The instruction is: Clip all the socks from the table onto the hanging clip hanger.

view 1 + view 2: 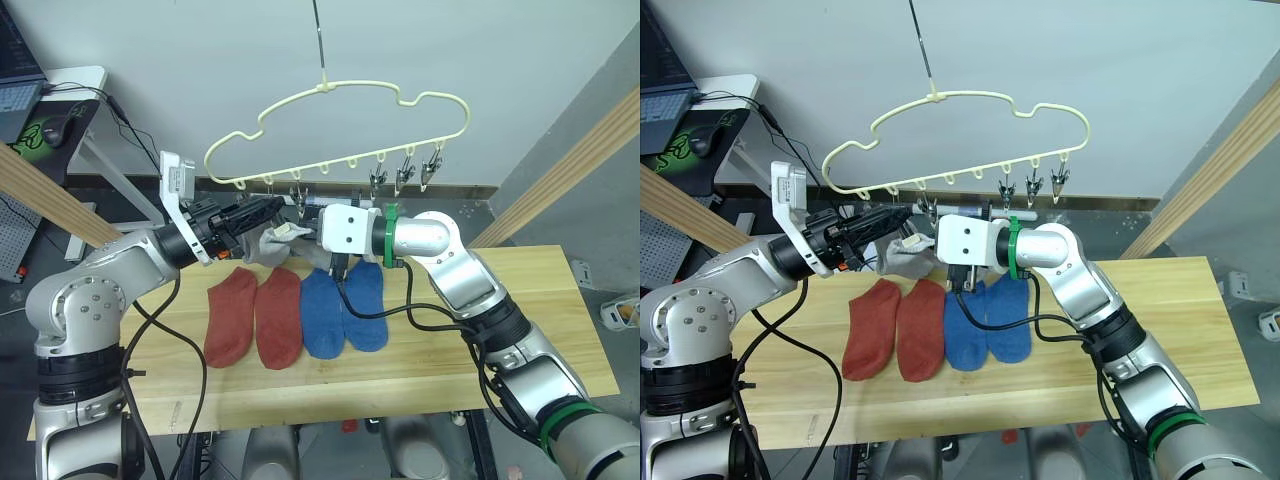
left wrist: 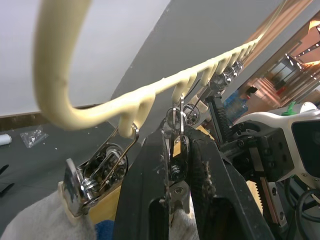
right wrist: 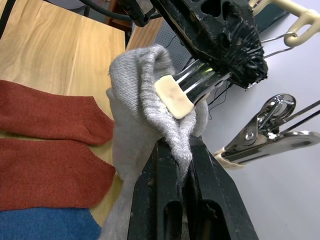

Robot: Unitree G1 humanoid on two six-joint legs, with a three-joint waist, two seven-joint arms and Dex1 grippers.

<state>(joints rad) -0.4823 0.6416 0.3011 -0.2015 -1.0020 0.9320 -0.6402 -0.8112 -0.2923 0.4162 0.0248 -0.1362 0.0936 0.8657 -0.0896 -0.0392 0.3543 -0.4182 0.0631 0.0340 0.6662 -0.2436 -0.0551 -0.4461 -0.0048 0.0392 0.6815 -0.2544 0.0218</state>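
Both arms: silver-grey rounded shells, black joints between segments. Right arm (image 1: 455, 270): green ring beside white box-shaped wrist block (image 1: 350, 231), second green ring low near elbow. Left arm (image 1: 100, 290): white flat bracket (image 1: 176, 200) at wrist, small markings on it, not readable. Black cables loop loose along both forearms. Fingers (image 2: 150, 200) black, ribbed inner faces.

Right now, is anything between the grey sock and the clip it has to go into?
Nothing visible blocks it. The right gripper is shut on the grey sock, holding its edge up at the clip. The left gripper is squeezing that clip on the hanger. The red and blue socks lie on the table below.
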